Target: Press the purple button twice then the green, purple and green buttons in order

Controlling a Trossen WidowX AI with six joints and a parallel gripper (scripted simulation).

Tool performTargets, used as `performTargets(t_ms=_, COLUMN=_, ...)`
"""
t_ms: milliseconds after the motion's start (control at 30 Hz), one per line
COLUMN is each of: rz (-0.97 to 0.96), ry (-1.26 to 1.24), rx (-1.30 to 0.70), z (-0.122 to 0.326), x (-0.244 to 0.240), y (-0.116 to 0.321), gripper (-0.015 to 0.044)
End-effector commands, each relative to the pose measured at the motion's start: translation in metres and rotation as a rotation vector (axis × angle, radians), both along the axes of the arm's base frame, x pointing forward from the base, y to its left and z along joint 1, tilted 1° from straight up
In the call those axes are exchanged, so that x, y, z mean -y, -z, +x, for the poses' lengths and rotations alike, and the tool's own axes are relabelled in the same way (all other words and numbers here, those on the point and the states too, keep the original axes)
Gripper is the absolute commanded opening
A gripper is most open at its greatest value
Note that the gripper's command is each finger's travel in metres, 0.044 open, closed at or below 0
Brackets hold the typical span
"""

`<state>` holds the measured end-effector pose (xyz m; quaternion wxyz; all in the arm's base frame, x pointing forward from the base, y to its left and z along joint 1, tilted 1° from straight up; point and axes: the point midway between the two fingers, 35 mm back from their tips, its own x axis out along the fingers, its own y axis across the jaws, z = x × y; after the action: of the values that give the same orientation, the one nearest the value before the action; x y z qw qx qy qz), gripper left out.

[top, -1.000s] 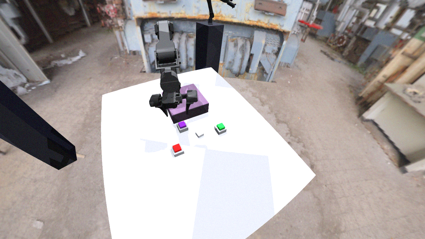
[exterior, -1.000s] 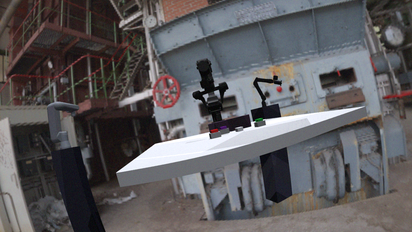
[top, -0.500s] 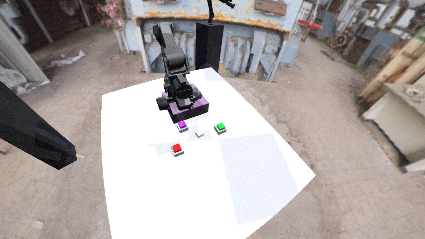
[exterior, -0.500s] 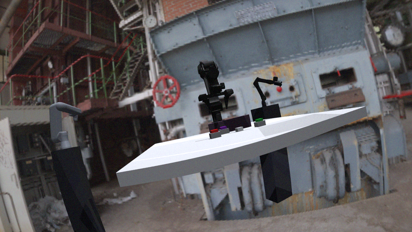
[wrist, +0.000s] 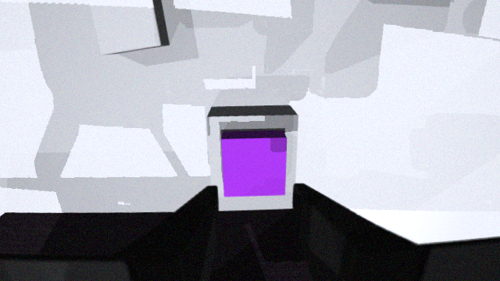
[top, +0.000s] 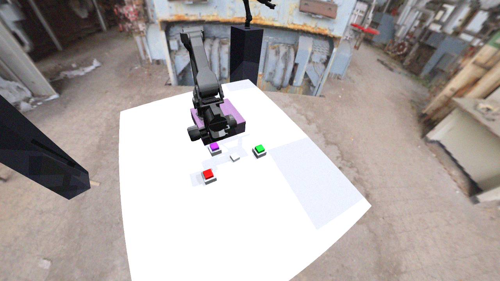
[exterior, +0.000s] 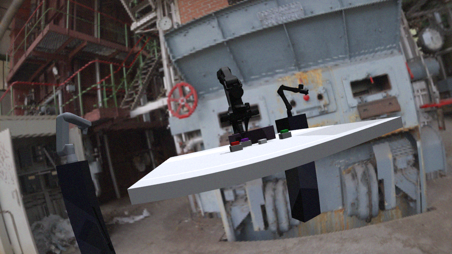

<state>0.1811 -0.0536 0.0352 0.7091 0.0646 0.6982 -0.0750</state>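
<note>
The purple button (top: 214, 146) (exterior: 244, 139) (wrist: 254, 168) sits raised in its pale square housing, just in front of the arm's base box. My gripper (exterior: 241, 130) (wrist: 255, 194) points down above the table, just on the base side of the purple button. Its fingers stand a partial gap apart, with nothing held between them. In the top view the gripper's body hides the fingertips. The green button (top: 259, 148) (exterior: 284, 131) is raised in its housing, to the right of the purple one in the top and exterior views. The wrist view does not show the green button.
The red button (top: 208, 173) (exterior: 235, 143) is nearer the top camera than the purple one. A small white block (top: 234, 157) (exterior: 262, 141) (wrist: 129, 27) lies between the purple and green buttons. The purple-topped base box (top: 234, 112) stands behind. All are on the white table (top: 174, 227) (exterior: 205, 176).
</note>
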Motion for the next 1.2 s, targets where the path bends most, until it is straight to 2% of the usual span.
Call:
performTargets(t_ms=0, rz=-0.003, ry=-0.003, rx=-0.009, z=-0.002, x=0.001, y=0.004, gripper=0.002)
performTargets(t_ms=1167, rz=-0.003, ry=-0.003, rx=-0.009, z=-0.002, x=0.001, y=0.037, gripper=0.002)
